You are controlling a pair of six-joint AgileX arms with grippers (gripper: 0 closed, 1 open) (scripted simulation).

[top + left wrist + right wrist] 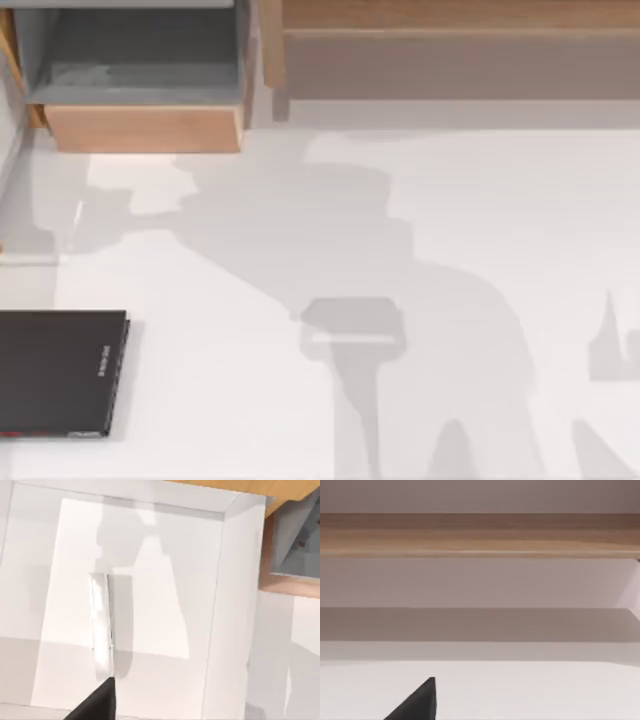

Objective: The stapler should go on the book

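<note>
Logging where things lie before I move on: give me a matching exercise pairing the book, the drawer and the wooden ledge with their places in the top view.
Things:
1. book
2. drawer
3. wooden ledge

Places:
A. along the back, at the upper right
B. flat on the white table, at the lower left edge
C. pulled open, grey inside, at the upper left

Pairs: 1-B, 2-C, 3-A

White table (300, 200); black book (55, 370) flat at its left edge.
</note>
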